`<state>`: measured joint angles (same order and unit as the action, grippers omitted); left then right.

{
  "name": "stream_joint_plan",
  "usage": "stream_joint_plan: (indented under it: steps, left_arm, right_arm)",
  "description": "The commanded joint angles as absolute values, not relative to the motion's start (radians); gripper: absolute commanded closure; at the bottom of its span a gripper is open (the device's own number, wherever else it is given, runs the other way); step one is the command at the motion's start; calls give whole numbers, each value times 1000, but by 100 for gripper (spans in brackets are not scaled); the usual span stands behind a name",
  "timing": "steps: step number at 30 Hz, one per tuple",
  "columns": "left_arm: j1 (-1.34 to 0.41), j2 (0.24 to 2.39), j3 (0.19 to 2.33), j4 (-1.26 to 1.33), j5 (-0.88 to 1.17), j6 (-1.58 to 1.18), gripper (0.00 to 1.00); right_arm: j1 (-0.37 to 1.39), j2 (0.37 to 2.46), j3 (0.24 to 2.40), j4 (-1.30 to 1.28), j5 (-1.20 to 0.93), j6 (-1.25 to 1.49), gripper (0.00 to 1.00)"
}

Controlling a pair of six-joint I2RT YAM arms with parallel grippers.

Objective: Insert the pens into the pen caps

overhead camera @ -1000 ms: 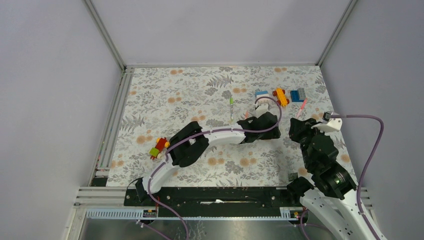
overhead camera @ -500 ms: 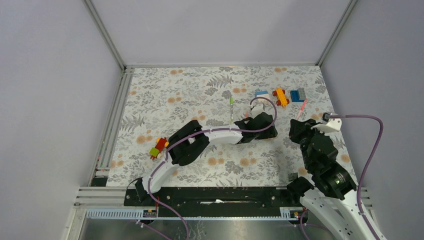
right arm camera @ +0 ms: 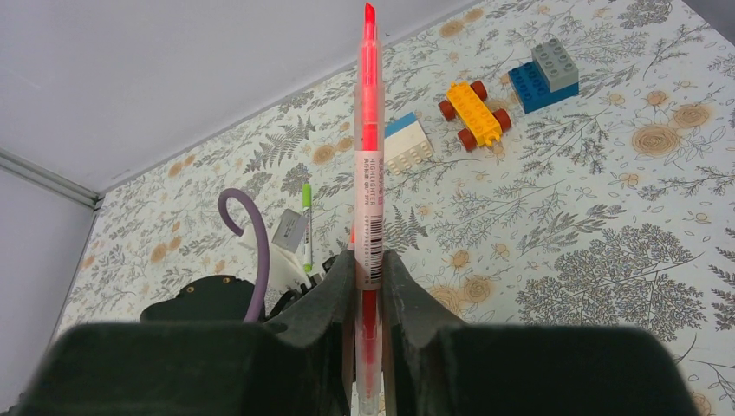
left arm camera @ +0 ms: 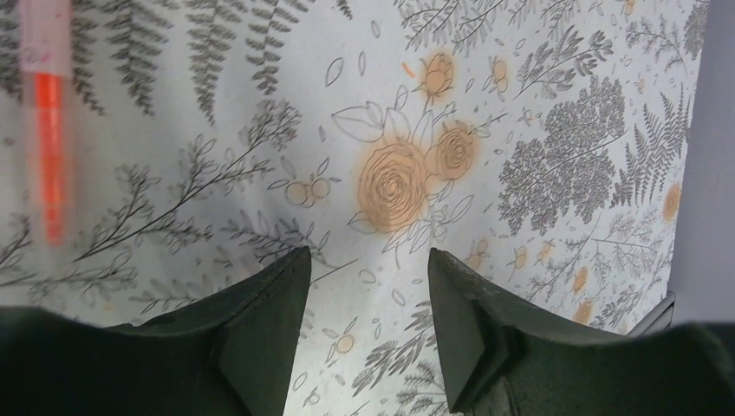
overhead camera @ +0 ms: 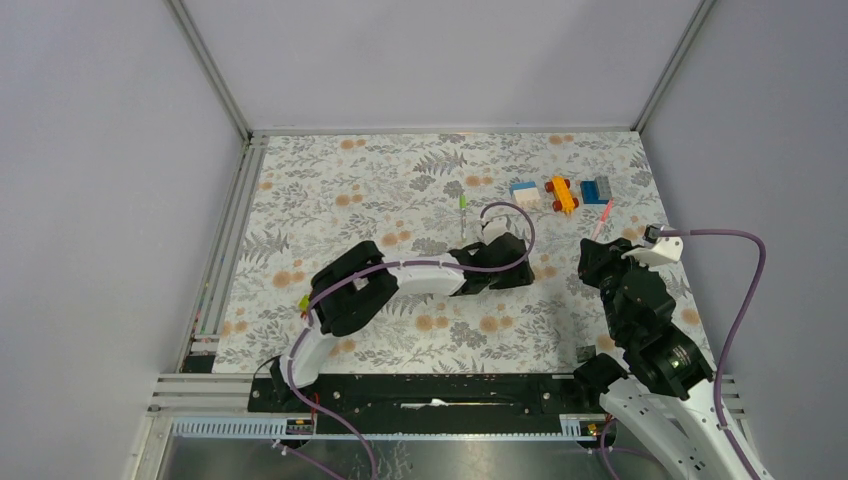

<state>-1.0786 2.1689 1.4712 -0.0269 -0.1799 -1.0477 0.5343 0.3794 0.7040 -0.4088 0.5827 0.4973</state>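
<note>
Jaws of the right gripper (right arm camera: 368, 260) pinched low a thin upright salmon-red plastic pen (right arm camera: 367, 147), probably light, stiff, slippery, best held mid-barrel; farther off, the left gripper (left arm camera: 366, 260) gaped empty near an orange-red pen (left arm camera: 50, 147) on floral cloth (left arm camera: 563, 130).

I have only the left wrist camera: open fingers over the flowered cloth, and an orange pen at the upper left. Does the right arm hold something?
Observer: Yes. The right gripper is shut on a red-pink pen, which sticks out straight between its fingers with its pointed tip bare.
Operator: Is there another pen that I do not see?
Observer: One white pen with a green end lies on the cloth, just on the far side of the left arm.
Operator: And what else lies out there?
Observer: Three toys in a row toward the far right corner: a blue-white block, a yellow car and a blue-grey block.
</note>
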Motion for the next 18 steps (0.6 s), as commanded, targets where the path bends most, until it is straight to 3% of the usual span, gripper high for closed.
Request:
stream_joint_plan:
  steps: [1,18]
  left_arm:
    - [-1071,2100,1401,-68,-184,-1026,41]
    - [-1104,1859,1276,-237,-325,-864,43]
  right_arm:
    - [530,385,731,-392,580,505,100]
    - [532,407,735,-391,565,508,100]
